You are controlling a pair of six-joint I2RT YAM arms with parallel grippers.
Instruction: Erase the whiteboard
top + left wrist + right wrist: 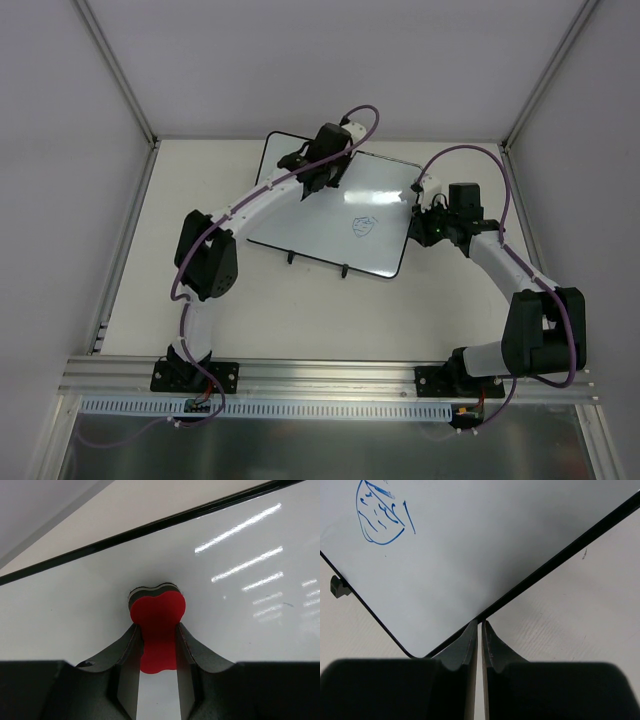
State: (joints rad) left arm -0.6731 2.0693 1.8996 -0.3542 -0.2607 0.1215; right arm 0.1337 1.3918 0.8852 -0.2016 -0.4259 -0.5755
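The whiteboard [320, 225] stands tilted on the table, white with a thin black frame and a small blue marker doodle [365, 226] right of its middle. My left gripper [318, 180] is over the board's far part, shut on a red bone-shaped eraser [157, 611] whose end touches the white surface [240, 595]. My right gripper [425, 225] is shut with nothing between its fingers; its tips [480, 625] sit at the black frame of the board's right edge. The doodle [380, 515] shows at the upper left of the right wrist view.
The board's two small black feet [345, 268] stick out from its near edge; one shows in the right wrist view [339, 586]. Grey walls and metal posts [115, 70] enclose the table. An aluminium rail [330, 372] runs along the near edge.
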